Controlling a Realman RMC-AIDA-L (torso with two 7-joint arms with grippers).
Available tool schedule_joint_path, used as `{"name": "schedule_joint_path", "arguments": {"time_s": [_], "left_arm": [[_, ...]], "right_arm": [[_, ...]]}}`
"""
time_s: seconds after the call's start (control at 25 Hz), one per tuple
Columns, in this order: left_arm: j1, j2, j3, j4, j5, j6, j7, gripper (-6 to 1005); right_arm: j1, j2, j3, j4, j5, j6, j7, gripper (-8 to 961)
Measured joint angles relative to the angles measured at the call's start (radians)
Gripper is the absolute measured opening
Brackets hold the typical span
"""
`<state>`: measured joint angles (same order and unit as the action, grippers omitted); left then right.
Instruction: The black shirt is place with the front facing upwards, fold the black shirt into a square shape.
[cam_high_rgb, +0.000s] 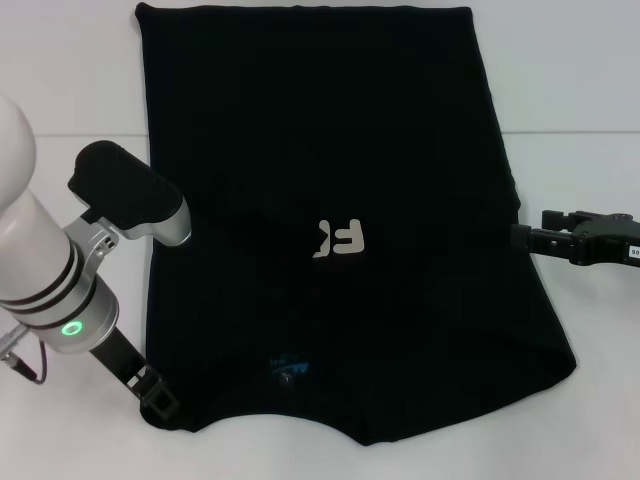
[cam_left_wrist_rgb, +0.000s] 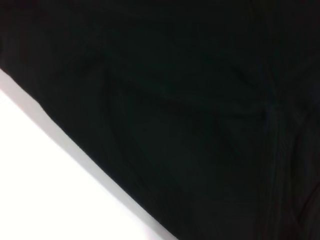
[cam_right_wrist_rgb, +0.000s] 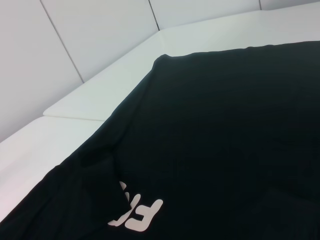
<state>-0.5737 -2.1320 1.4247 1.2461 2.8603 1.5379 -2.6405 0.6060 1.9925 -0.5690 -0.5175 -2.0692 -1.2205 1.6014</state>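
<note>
Black shirt (cam_high_rgb: 330, 180), sides folded inward, on white table (cam_high_rgb: 580, 70).
Left gripper (cam_high_rgb: 160, 395) at near-left corner, right gripper (cam_high_rgb: 525, 238) at right edge; both open.

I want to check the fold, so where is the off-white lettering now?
In the head view, the off-white lettering sits near the middle of the black shirt, beside a folded-over edge, farther from the robot than the blue neck label.

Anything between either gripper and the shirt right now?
Nothing visible. The left gripper sits low at the near left corner of the shirt, and the right gripper sits right at its right edge. Only bare white table surrounds the shirt, whose sleeves are already folded in.
</note>
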Motion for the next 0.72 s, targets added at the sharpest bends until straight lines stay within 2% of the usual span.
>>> {"name": "schedule_joint_path", "arguments": {"time_s": [0.2, 0.32, 0.72], "left_arm": [[0.001, -0.004, -0.007, -0.001, -0.002, -0.002, 0.009, 789], [0.000, -0.006, -0.021, -0.001, -0.003, -0.002, 0.010, 570], [-0.010, -0.010, -0.040, -0.018, -0.004, -0.002, 0.015, 360]], "right_arm": [[-0.002, -0.001, 0.000, 0.000, 0.000, -0.001, 0.000, 732], [-0.003, -0.001, 0.000, 0.001, 0.000, -0.001, 0.000, 732], [-0.004, -0.001, 0.000, -0.006, 0.000, -0.014, 0.000, 732]]}}
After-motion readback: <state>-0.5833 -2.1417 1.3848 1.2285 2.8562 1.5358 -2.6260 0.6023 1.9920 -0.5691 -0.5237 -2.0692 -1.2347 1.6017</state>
